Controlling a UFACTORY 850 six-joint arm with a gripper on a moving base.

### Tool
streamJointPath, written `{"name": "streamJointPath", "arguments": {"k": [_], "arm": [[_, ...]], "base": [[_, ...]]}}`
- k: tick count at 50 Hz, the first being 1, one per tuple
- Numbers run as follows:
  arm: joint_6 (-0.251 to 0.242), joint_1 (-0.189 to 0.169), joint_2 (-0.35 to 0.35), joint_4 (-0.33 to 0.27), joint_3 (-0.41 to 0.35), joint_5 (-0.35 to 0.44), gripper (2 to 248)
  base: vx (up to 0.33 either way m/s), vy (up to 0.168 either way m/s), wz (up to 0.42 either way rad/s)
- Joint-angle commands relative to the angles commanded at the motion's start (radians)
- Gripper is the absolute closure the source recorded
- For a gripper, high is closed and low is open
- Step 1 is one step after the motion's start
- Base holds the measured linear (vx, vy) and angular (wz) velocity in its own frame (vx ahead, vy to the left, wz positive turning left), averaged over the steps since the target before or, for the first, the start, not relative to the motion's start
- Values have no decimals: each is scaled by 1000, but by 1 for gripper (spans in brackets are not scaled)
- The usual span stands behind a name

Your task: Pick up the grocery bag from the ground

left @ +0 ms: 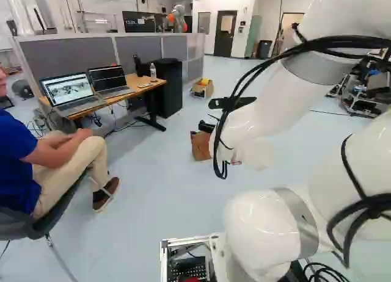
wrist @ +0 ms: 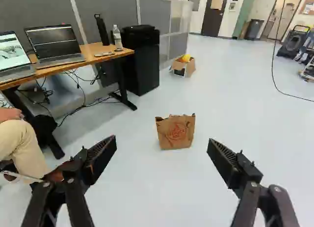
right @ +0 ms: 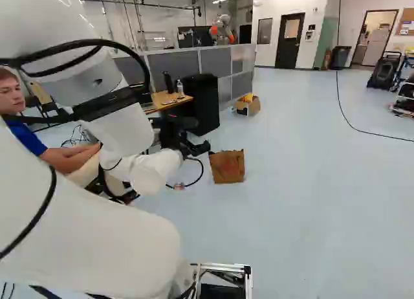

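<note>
the brown paper bag (wrist: 175, 133) stands upright on the floor (wrist: 162, 187), ahead of my pincer (right: 199, 135), which is spread wide, neither finger touching it. pale floor runs around the bag. its top edge is uneven, its front has reddish print. beyond the bag sits a cardboard box (wrist: 191, 67); left of it, the table (wrist: 112, 55).

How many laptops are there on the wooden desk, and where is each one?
2. The dark-screened laptop is nearer the clear bottle; the bright-screened laptop is beside it, farther from that bottle. I see no third on the desk.
</note>
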State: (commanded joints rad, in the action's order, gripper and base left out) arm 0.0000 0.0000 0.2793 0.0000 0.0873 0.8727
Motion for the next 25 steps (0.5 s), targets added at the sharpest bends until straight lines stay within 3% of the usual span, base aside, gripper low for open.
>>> {"name": "streamJointPath", "arguments": {"k": [25], "arm": [[0, 0, 0, 0, 0, 0, 3]], "base": [[26, -3, -4]]}}
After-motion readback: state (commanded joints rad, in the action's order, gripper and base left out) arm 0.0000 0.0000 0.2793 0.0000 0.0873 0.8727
